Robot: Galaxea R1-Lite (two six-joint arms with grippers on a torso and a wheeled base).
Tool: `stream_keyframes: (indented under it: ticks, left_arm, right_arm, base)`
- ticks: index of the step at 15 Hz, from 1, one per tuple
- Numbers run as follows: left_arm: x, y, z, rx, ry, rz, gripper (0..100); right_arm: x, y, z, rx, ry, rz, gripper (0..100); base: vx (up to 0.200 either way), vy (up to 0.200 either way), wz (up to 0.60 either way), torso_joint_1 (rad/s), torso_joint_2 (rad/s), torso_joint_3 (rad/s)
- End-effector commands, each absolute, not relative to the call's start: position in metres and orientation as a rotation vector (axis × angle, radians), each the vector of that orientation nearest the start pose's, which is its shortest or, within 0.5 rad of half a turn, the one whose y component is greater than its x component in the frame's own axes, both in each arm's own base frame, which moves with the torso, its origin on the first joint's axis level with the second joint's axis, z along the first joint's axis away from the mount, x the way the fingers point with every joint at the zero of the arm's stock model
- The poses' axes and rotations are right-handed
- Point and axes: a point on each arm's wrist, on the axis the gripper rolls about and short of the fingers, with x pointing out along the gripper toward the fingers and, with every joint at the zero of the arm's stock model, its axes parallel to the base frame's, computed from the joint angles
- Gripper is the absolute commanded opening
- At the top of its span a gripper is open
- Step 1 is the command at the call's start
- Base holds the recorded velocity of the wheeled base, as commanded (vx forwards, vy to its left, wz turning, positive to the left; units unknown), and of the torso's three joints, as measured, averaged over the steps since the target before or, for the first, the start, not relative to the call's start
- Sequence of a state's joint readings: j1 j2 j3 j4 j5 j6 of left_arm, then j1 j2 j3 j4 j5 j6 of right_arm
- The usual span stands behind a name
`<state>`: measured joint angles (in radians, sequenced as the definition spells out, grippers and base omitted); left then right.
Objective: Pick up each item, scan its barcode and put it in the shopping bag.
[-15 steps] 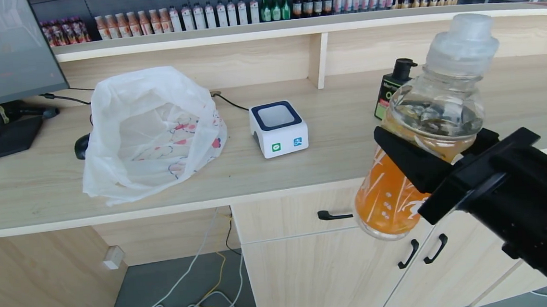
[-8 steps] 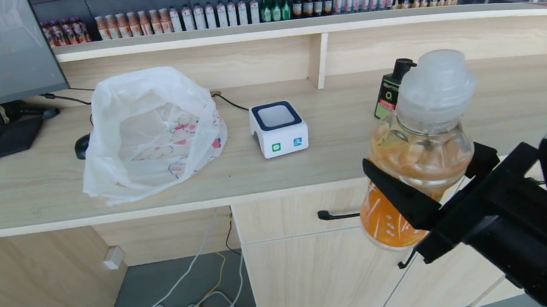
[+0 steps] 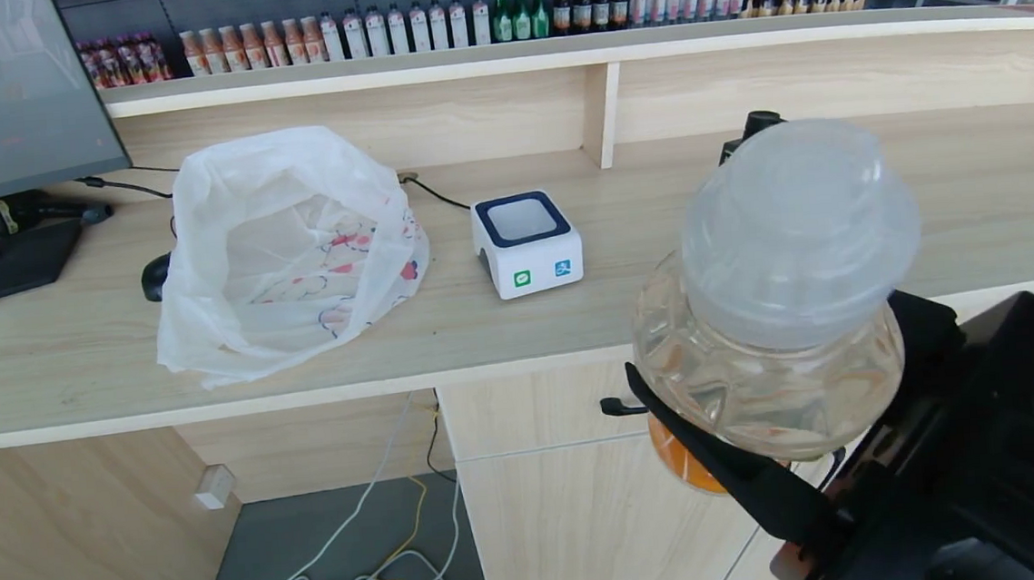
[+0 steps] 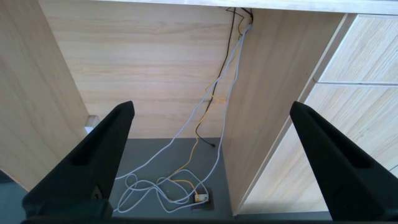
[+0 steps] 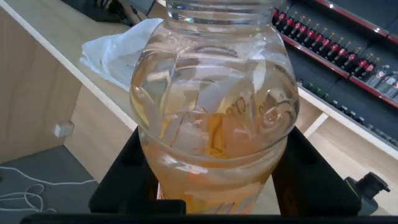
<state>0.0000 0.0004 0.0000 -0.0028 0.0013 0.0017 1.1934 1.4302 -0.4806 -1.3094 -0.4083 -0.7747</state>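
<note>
An orange drink bottle [image 3: 782, 308] is being held by the right gripper [image 3: 796, 371], whose two black fingers are being pressed against opposite sides of the bottle's body, closed onto it. The bottle is being carried in the air, off the counter [image 3: 76, 357] and in front of its front edge towards the right end, with its translucent cap [image 3: 799, 225] being tilted towards the head camera. In the right wrist view the same bottle [image 5: 214, 124] is being gripped around the middle of its body by that gripper [image 5: 214, 180]; orange liquid is being shown in the lower part and a clear portion above it. The left gripper [image 4: 214, 168] is being held below counter level with its fingers spread wide and nothing between them, above the cables [image 4: 180, 180] that are lying on the floor. A white plastic shopping bag [image 3: 287, 251] is being kept on the left part of the counter, near the front edge, with its mouth standing open. A white barcode scanner [image 3: 527, 242] with a dark window is being kept near the middle of the counter, apart from the bag. A black mouse [image 3: 155, 277] is lying just beside the bag on its left. A dark pump bottle [image 3: 753, 121] is being largely hidden behind the held bottle. A monitor [image 3: 2, 89] is standing at the far left corner.
</note>
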Motion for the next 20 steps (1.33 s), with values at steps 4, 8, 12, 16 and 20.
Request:
stream_keyframes:
  ticks: [4,8,12,16,20]
  left_arm:
    - [-0.023,0.0,0.076,0.002,-0.003,0.002,100]
    - [-0.023,0.0,0.076,0.002,-0.003,0.002,100]
    - [-0.023,0.0,0.076,0.002,-0.003,0.002,100]
    - [-0.023,0.0,0.076,0.002,-0.003,0.002,100]
    - [-0.023,0.0,0.076,0.002,-0.003,0.002,100]
  right_arm:
    - [0.071,0.211,0.226,-0.491,-0.544,0.726,0]
    - [0.065,0.216,0.221,-0.518,-0.552,0.761,0]
    - [0.064,0.217,0.221,-0.573,-0.594,0.775,0]
    - [0.055,0.217,0.218,-0.631,-0.645,0.82,0]
    - [0.054,0.215,0.218,-0.69,-0.73,0.826,0]
  base:
    - [0.0,0.0,0.0,0.0,0.0,0.0]
    - [0.0,0.0,0.0,0.0,0.0,0.0]
    - [0.0,0.0,0.0,0.0,0.0,0.0]
    - [0.0,0.0,0.0,0.0,0.0,0.0]
    - [0.0,0.0,0.0,0.0,0.0,0.0]
